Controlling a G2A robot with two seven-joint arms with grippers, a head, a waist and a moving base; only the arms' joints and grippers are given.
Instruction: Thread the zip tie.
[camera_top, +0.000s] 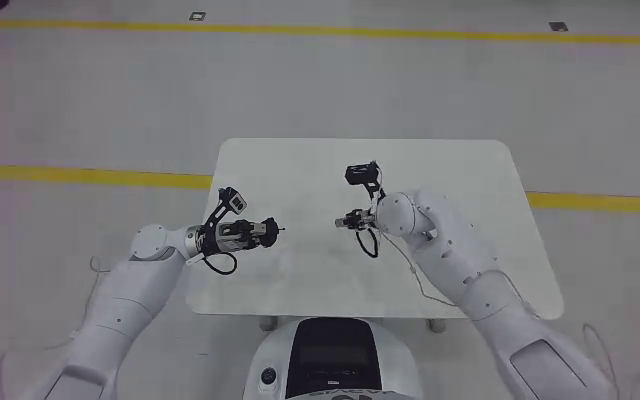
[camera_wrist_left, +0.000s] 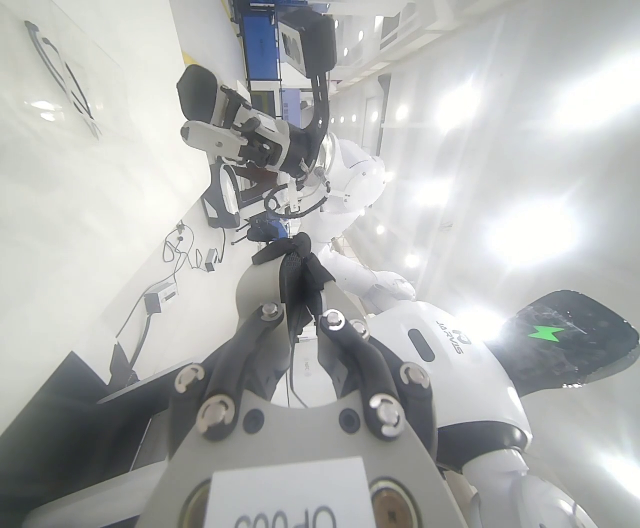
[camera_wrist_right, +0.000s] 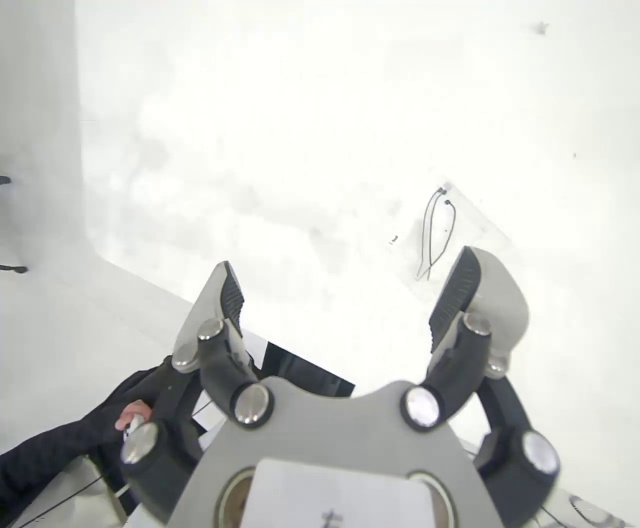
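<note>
My left gripper (camera_top: 274, 231) hangs above the table's left part, and its fingers (camera_wrist_left: 260, 285) are shut on a thin black zip tie (camera_wrist_left: 291, 345) that runs back between them. A ragged black end shows at the fingertips. My right gripper (camera_top: 340, 222) faces it across a short gap over the table's middle. In its own wrist view the right gripper (camera_wrist_right: 345, 290) is open, with nothing between the ribbed pads (camera_wrist_right: 457, 290). Three more black zip ties (camera_wrist_right: 435, 232) lie on a clear sheet on the table, also seen in the left wrist view as spare zip ties (camera_wrist_left: 60, 75).
The white table (camera_top: 450, 170) is bare around both grippers. Its near edge runs just in front of the arms. Grey floor with yellow lines (camera_top: 300, 30) surrounds it.
</note>
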